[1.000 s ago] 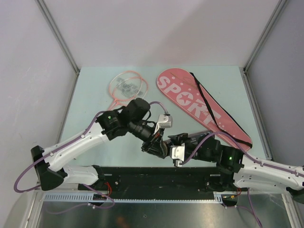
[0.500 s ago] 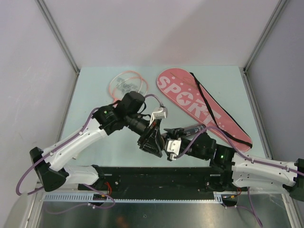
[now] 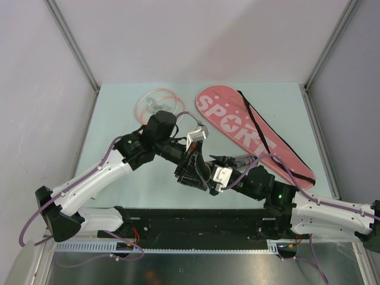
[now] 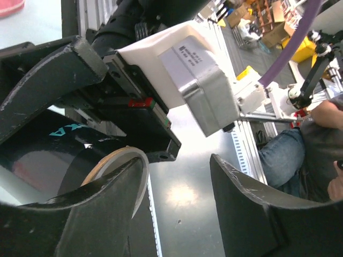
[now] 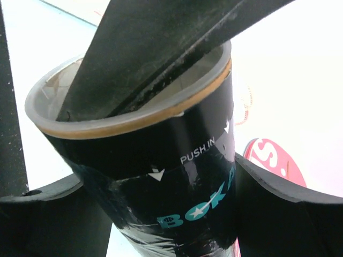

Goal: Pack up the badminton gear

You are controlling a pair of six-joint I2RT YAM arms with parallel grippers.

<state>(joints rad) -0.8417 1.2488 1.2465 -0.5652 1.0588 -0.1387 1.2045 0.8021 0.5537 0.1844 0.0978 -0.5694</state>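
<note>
My right gripper (image 5: 161,206) is shut on the long black tube (image 5: 177,176), lettered "PUSH IN", and holds it with its open mouth toward my left gripper. In the top view the tube (image 3: 238,159) lies between the arms, above the table. My left gripper (image 4: 177,160) is open. One of its fingers (image 5: 144,59) reaches inside the tube's mouth; the other stays outside the rim (image 4: 120,160). The pink-white racket (image 3: 155,104) lies at the back left, partly hidden by my left arm, with small white shuttlecocks (image 3: 154,107) on its strings. The pink "SPORT" cover (image 3: 249,130) lies at the back right.
The cover's black strap (image 3: 261,133) runs along the cover. Grey walls (image 3: 71,71) close the table on the left, back and right. The arm bases and a black plate (image 3: 196,222) line the near edge.
Both grippers have moved a little away from the bases with the tube between them. My left wrist has swung back and left, uncovering less of the racket. The right grip on the tube is unchanged.
</note>
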